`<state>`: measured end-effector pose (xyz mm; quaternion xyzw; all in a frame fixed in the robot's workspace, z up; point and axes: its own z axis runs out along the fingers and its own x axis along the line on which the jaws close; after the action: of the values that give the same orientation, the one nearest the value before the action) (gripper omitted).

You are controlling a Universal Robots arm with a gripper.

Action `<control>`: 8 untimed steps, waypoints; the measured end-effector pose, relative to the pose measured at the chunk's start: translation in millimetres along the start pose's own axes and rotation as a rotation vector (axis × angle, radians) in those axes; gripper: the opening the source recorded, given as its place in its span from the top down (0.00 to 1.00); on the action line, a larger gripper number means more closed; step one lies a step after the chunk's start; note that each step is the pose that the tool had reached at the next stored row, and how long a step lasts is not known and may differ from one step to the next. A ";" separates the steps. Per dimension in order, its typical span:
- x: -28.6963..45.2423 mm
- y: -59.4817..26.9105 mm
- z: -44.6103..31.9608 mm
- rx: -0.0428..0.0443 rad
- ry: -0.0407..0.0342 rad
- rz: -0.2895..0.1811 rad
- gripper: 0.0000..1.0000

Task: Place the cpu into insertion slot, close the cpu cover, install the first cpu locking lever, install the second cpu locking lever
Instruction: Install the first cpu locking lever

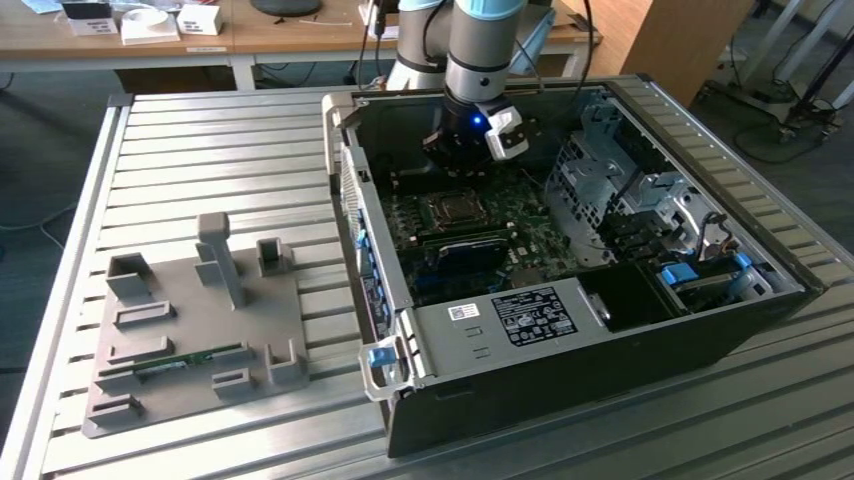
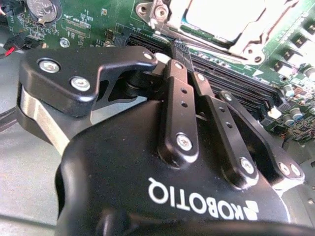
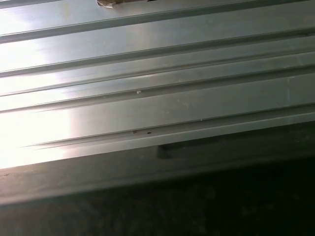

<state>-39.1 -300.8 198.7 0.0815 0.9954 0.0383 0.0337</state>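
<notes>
**Desk:** So, how does the gripper look from where you sit?

**Operator:** On my second wrist view the gripper (image 2: pixel 177 49) is pressed together, with nothing pinched in it. In the exterior view I see it hanging inside the open computer case (image 1: pixel 601 375), low over the green circuit board (image 1: pixel 534 235), just on the far side of the insertion slot (image 1: pixel 454 222). Whether it touches the board I can't tell.

**Desk:** And the cpu?

**Operator:** The cpu (image 2: pixel 221 17) sits in the slot, bright top up, and the cpu cover (image 2: pixel 244 45) lies round it as a silver frame. The long black memory slots (image 2: pixel 236 81) run just beside the tip.

**Desk:** Anything outside the case?

**Operator:** The grey fixture tray (image 1: pixel 200 322) stands on the slatted table (image 1: pixel 227 140) at the exterior view's left, well apart from the case. A green memory stick (image 1: pixel 174 362) lies in one of its holders.
</notes>
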 end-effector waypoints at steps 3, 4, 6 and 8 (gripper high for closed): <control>0.0 0.0 0.0 0.0013 -0.0018 0.022 0.89; 0.0 0.0 -0.2 0.0020 -0.0025 0.031 0.89; 0.0 0.2 -0.6 0.0025 -0.0038 0.044 0.89; 0.3 0.3 -1.5 0.0032 -0.0045 0.054 0.89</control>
<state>-39.5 -300.5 200.2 0.1087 0.9928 0.0375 0.0347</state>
